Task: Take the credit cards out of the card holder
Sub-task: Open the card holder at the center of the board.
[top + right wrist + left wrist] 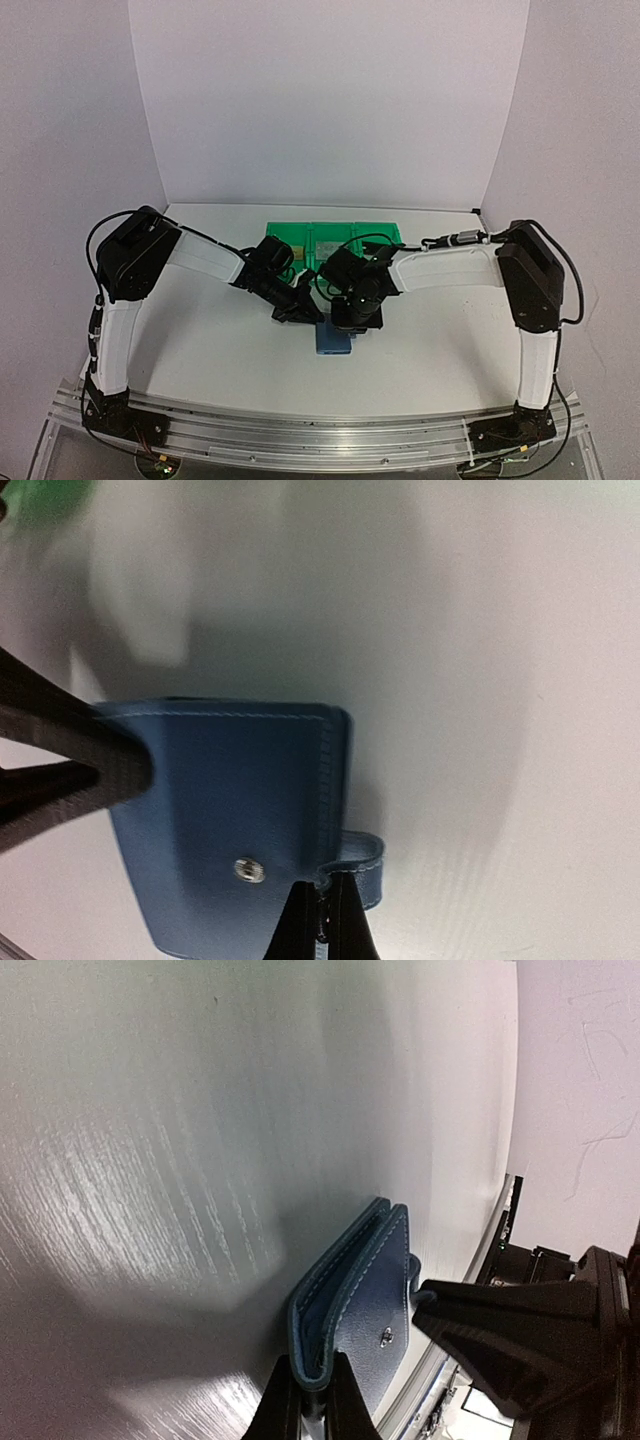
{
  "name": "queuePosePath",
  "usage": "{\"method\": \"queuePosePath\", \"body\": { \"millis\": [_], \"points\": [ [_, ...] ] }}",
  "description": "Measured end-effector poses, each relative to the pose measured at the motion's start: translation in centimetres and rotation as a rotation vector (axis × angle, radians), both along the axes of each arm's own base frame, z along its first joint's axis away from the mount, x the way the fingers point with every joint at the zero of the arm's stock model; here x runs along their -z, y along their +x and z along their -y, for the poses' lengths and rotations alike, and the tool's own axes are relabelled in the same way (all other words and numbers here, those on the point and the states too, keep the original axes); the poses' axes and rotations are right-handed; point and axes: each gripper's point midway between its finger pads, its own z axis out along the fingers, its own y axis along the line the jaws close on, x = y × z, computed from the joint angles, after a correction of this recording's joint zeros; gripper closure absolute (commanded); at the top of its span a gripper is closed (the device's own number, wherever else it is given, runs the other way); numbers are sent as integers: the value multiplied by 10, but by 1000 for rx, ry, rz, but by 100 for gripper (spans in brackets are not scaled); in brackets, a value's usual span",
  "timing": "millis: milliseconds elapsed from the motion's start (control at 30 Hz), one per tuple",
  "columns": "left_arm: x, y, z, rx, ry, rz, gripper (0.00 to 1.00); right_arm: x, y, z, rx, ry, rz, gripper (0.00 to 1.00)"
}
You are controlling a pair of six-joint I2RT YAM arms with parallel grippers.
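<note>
So both claws have hold of the wallet point(220, 790) at once, and I think it's a two-handed pry. One side gets pinned so the other can swing a flap open, because a floppy little thing like this would just slide around the table point(220, 340) otherwise.

The left claw point(312, 1405) is clenched on the rounded fold edge. In its own view, the blue rim sits right between the fingertips, and the two leaves gape a little further along. The right claw point(322, 915) is pinched down on the opposite edge, right where the strap point(362, 858) leaves the cover. The strap looks unsnapped, since the stud point(247, 870) is bare just beside it.

From above, the wallet lies on the table at centre, near side of the green bins point(300, 236) and partly hidden under the right claw. Most of it shows.

No cards are visible anywhere yet, so I'd guess they're inside and this is the opening step. The strap is a thin thing to pull on, so it could easily slip.
</note>
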Motion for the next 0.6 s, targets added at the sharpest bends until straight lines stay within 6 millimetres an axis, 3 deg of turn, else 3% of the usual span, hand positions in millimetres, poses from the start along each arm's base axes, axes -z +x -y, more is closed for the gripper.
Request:
{"method": "queuePosePath", "body": {
  "millis": [167, 267, 467, 600],
  "points": [
    [0, 1, 0, -4, 3, 0, 100, -3, 5, 36, 69, -14, -7, 60],
    [1, 1, 0, -5, 4, 1, 100, -5, 13, 46, 109, -13, -2, 52],
    [1, 1, 0, -6, 6, 2, 100, -21, 11, 52, 118, -9, 6, 55],
    [1, 1, 0, -7, 6, 2, 100, -68, 30, 30, 93, 41, 90, 65]
  ]
}}
